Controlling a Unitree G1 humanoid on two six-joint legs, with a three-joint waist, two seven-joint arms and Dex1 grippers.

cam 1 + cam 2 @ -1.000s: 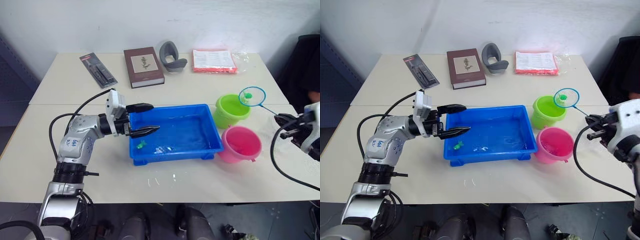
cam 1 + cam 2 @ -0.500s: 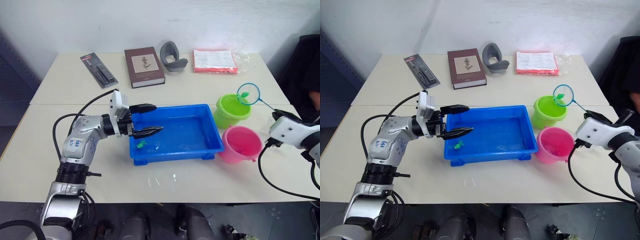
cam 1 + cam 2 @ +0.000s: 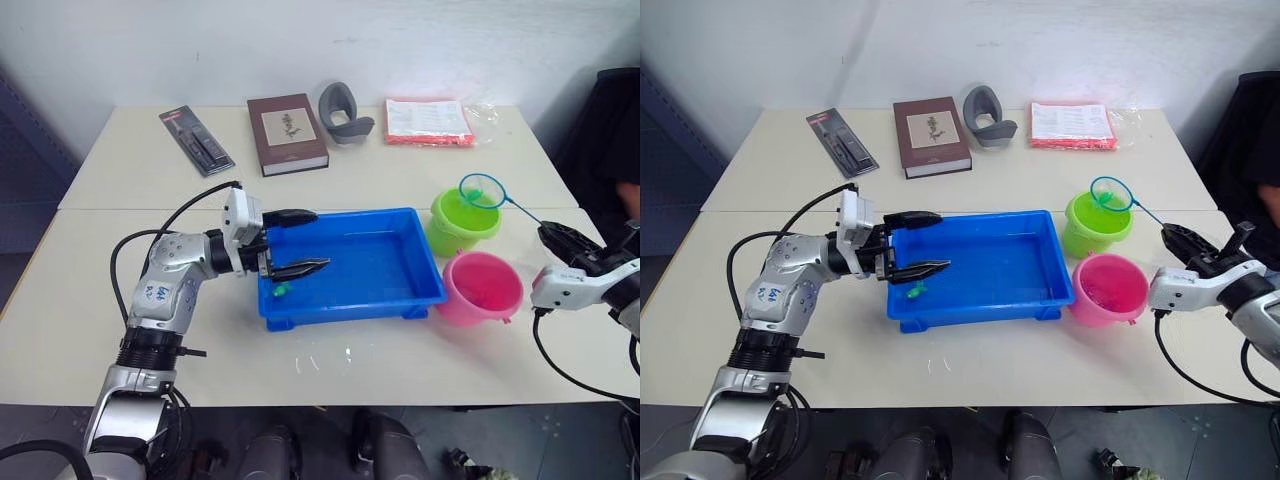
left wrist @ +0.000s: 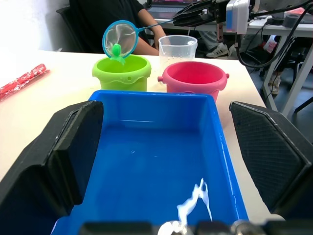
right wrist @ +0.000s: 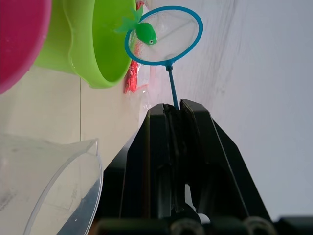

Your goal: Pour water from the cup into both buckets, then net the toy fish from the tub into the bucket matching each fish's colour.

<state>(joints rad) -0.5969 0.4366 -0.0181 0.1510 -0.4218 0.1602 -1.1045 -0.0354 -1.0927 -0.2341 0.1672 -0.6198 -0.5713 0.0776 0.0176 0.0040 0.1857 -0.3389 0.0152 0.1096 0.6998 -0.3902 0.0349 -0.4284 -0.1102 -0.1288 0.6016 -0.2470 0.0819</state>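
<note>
Even, bright overhead light; soft shadows under tub [image 3: 352, 265] and buckets. Glare on water in tub. Head views sharp; wrist views blur near fingers.

Your two head views look down and forward over the surface [image 3: 400, 375], sharing the tub [image 3: 350, 262] at centre. Your left wrist view sits low at the tub's rim, facing the buckets. Your right wrist view looks along the net [image 5: 164, 35] handle toward the green bucket [image 5: 100, 44].
</note>
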